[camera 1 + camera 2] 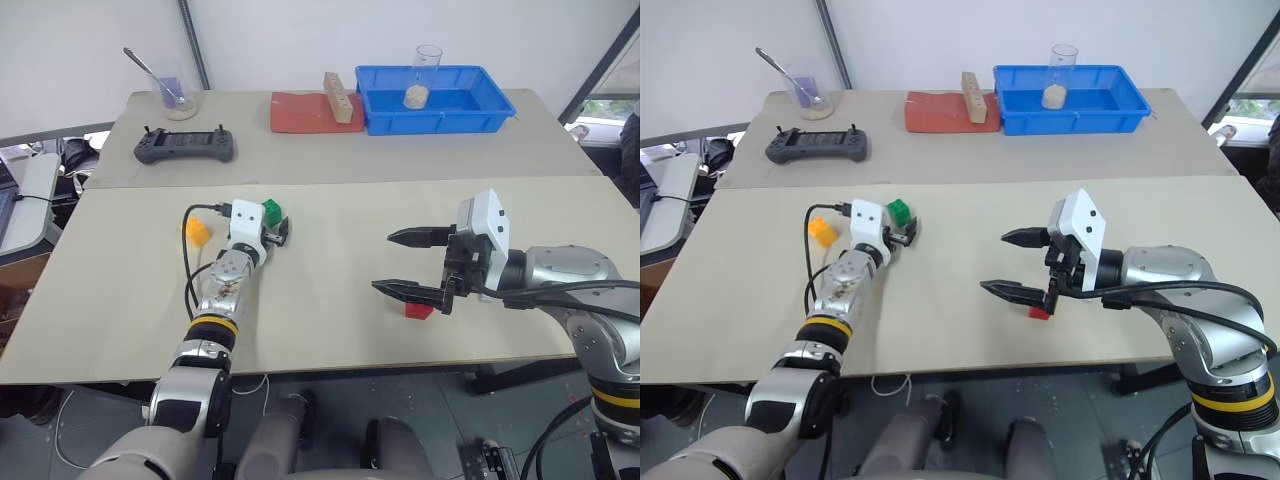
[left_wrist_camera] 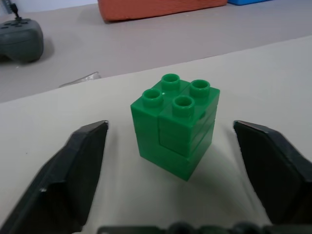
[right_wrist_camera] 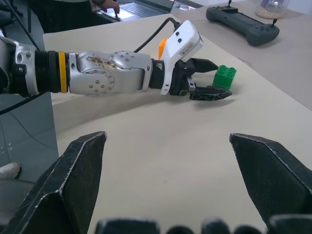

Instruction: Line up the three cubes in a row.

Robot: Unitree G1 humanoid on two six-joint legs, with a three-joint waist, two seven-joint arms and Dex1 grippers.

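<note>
The green cube (image 2: 174,124) stands on the beige table between my left gripper's fingers (image 2: 80,165), with a gap on each side; the left gripper (image 1: 277,226) is open and level. Just to the left of that arm lies the orange cube (image 1: 198,231). The red cube (image 1: 418,310) rests near the table's front edge, partly hidden under my right gripper (image 1: 383,262). The right gripper hangs above the table with its jaws wide open and nothing between them. In the right wrist view the green cube (image 3: 224,76) sits at the left gripper's tips.
On the far table stand a blue bin (image 1: 440,122) holding a clear cup (image 1: 427,75), a red mat (image 1: 300,112), a tall wooden block (image 1: 338,97), a grey controller (image 1: 185,146) and a glass bowl with a spoon (image 1: 178,98). A person's hand (image 3: 105,5) is at a laptop.
</note>
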